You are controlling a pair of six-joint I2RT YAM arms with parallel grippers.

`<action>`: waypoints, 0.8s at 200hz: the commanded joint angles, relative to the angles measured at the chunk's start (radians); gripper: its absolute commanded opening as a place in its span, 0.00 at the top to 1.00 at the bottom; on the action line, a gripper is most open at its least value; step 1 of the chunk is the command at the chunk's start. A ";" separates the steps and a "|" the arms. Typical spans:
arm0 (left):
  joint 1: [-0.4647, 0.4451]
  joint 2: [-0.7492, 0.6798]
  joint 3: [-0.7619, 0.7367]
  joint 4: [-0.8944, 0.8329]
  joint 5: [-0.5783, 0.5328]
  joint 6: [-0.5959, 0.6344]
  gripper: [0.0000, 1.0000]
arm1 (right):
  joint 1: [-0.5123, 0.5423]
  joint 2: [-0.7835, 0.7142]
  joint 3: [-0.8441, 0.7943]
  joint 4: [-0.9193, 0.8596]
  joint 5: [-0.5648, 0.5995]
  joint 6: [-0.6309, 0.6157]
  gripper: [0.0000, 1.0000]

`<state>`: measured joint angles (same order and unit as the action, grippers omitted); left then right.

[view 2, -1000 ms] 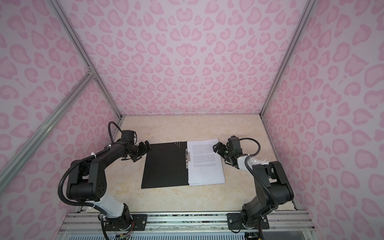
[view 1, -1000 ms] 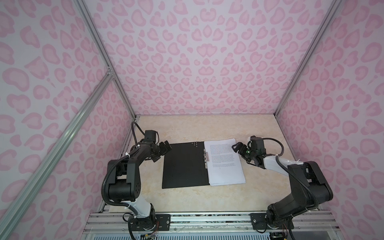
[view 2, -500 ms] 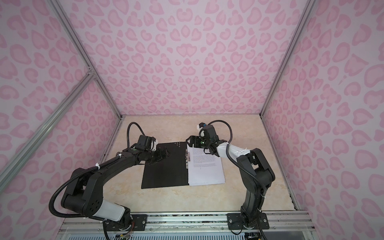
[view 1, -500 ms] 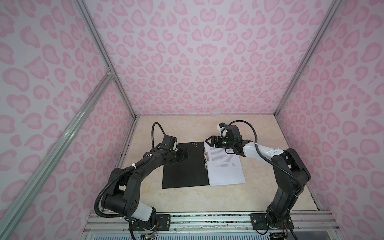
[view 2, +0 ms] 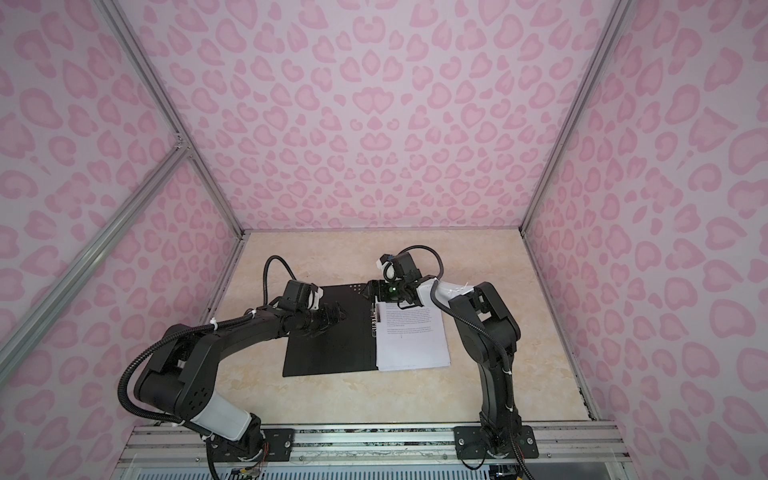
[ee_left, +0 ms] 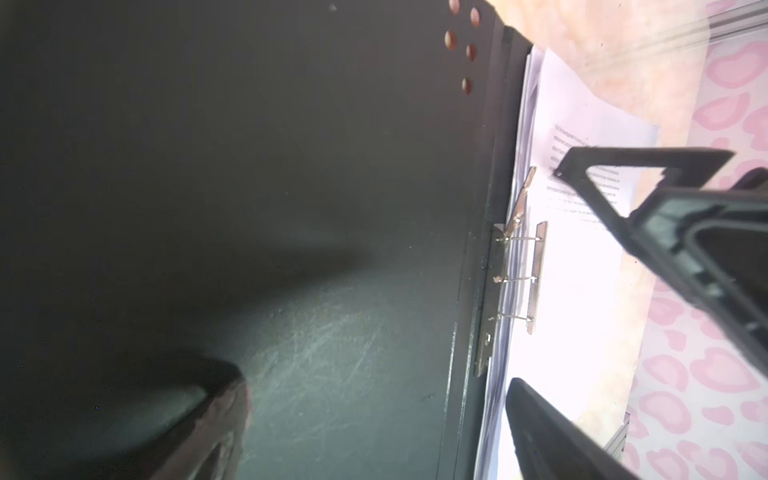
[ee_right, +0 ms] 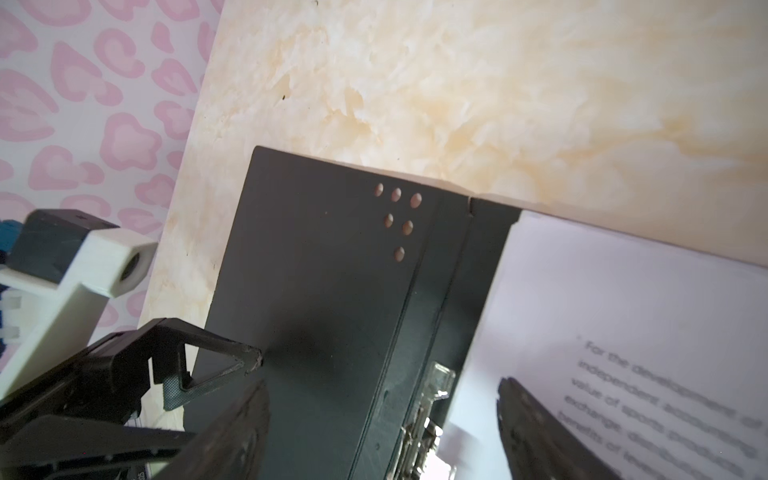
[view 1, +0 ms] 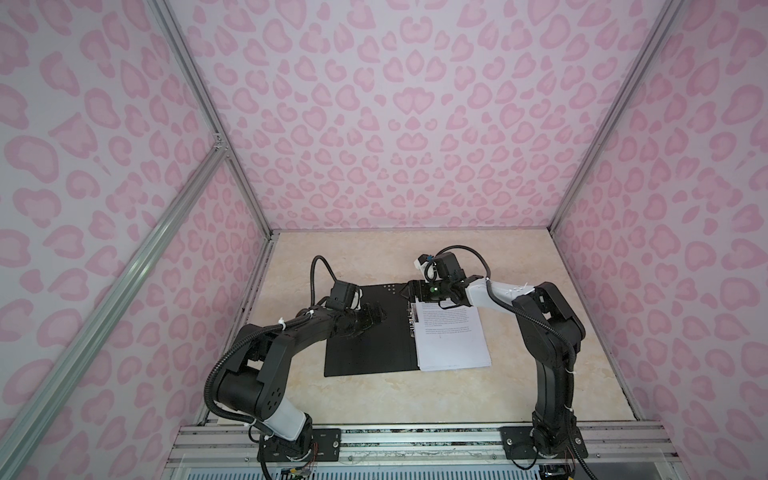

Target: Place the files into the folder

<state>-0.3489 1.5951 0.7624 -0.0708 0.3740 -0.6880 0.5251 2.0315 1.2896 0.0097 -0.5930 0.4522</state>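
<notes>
So the right gripper [view 1: 408, 292] is sitting with its jaws spread wide and nothing in them, straddling the far end of the spine of the folder [view 1: 365, 345]. In its wrist view one finger is over the black inside cover and the other is over the printed top sheet, with the metal clip [ee_right: 419, 415] right between them. Just beside it, across the spine, the left gripper [view 1: 379, 314] is wide open too and empty, low over the bare black cover, tips pointing toward the clip. Can't tell if either one actually touches anything. Under both of them the folder lies opened flat, and the files [view 1: 453, 345] are a neat white stack on the right gripper's half, edge right at the clip. All of it's on a marbled beige table [view 1: 415, 399], with pink-spotted walls [view 1: 415, 124] around.
</notes>
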 commanded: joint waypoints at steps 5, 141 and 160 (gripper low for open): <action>-0.001 0.026 -0.025 -0.054 -0.051 -0.013 0.02 | 0.004 0.023 0.012 0.008 -0.021 -0.014 0.14; -0.001 0.008 -0.048 -0.071 -0.078 -0.013 0.02 | -0.003 0.089 0.036 0.034 -0.052 0.011 0.15; 0.001 0.006 -0.048 -0.070 -0.078 -0.015 0.02 | -0.013 0.105 0.035 0.063 -0.092 0.027 0.15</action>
<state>-0.3489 1.5925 0.7284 0.0090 0.3634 -0.6903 0.5213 2.1109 1.3239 0.0414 -0.6323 0.4541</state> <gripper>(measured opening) 0.977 0.846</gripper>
